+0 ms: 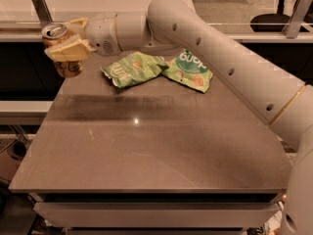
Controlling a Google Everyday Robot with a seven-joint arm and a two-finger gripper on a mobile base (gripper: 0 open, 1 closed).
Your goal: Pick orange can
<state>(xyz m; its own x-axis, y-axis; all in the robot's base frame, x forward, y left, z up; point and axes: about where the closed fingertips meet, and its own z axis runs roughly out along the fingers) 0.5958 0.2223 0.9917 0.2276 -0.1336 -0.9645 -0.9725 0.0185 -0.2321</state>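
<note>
The orange can [67,67] is at the far left, held off the grey table [146,141] near its back left corner. Its silver top [54,31] shows above the fingers and its orange lower body with a dark drawing shows below them. My gripper [66,40] reaches in from the right on a long white arm and is shut on the can, its cream fingers [71,50] clamped around the can's upper half. The can is tilted slightly.
Two green snack bags lie at the back of the table: a crumpled one [132,68] and a flatter one [188,68] to its right. A counter with metal posts [41,9] runs behind. An office chair [276,18] stands at the far right.
</note>
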